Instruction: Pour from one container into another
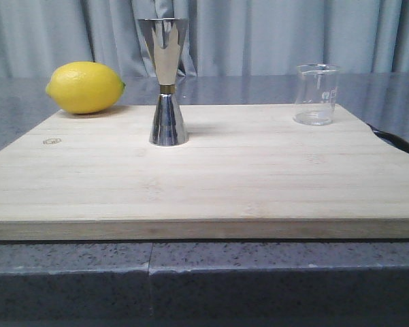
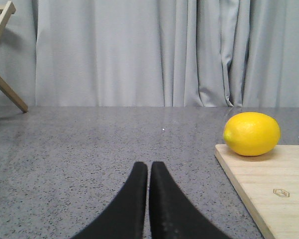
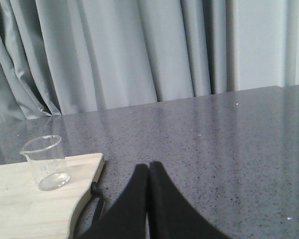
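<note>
1. Grey curtains behind, wooden board (image 1: 204, 177) on a stone counter.
2. Both grippers, left gripper (image 2: 149, 172) and right gripper (image 3: 149, 172), are pinched closed and empty.
3. Beaker (image 3: 46, 162) stands upright ahead-left of the right one, so that arm's nearer; jigger (image 1: 167, 82) stands mid-board.

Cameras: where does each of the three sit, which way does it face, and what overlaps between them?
Front view: low at the table edge, facing forward across the pale wooden cutting board; yellow lemon, steel hourglass jigger, small clear glass beaker; no robot parts.
Left wrist view: left of the board, closed left pincer showing; shares the lemon with the front view.
Right wrist view: right of the board, closed right pincer showing; shares the beaker.
</note>
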You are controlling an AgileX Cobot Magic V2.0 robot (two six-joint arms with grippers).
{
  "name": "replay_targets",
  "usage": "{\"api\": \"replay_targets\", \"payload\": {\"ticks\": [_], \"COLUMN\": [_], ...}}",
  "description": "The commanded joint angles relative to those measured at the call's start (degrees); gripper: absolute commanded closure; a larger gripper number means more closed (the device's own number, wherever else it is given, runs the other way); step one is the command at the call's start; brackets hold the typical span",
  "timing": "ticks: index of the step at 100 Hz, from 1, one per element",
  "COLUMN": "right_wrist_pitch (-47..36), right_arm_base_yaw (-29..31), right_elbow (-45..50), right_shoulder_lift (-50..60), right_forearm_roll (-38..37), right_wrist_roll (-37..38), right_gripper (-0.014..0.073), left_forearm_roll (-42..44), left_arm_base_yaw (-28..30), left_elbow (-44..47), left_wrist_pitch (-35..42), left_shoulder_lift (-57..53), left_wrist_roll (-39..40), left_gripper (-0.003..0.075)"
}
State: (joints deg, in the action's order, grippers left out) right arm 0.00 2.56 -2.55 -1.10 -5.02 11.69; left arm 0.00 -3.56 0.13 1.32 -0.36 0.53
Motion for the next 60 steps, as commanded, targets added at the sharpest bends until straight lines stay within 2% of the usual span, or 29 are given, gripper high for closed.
{"api": "replay_targets", "payload": {"ticks": [1, 10, 14, 26, 44, 60], "right_wrist_pitch": [-4.6, -8.3, -4.5, -1.4, -1.7, -2.1], "right_arm_base_yaw": [0.4, 0.5, 0.5, 0.5, 0.5, 0.5], "right_elbow": [1.5, 5.2, 4.9, 5.1, 5.1, 5.1], "right_shoulder_lift": [3.0, 3.0, 3.0, 3.0, 3.0, 3.0], "right_forearm_roll": [3.3, 3.6, 3.8, 3.2, 2.6, -2.1], "right_wrist_roll": [-3.3, -3.1, -3.1, -3.1, -3.1, -3.1], "right_gripper": [0.0665, 0.0665, 0.0665, 0.0665, 0.0665, 0.0665], "left_forearm_roll": [-0.5, -0.5, -0.5, -0.5, -0.5, -0.5], "left_arm_base_yaw": [0.2, 0.2, 0.2, 0.2, 0.2, 0.2], "left_elbow": [0.3, 0.3, 0.3, 0.3, 0.3, 0.3], "left_wrist_pitch": [4.5, 4.5, 4.5, 4.5, 4.5, 4.5], "left_shoulder_lift": [-1.4, -1.4, -1.4, -1.4, -1.4, -1.4], "left_wrist_roll": [0.1, 0.1, 0.1, 0.1, 0.1, 0.1], "left_gripper": [0.0739, 0.0739, 0.0739, 0.0739, 0.0739, 0.0739]}}
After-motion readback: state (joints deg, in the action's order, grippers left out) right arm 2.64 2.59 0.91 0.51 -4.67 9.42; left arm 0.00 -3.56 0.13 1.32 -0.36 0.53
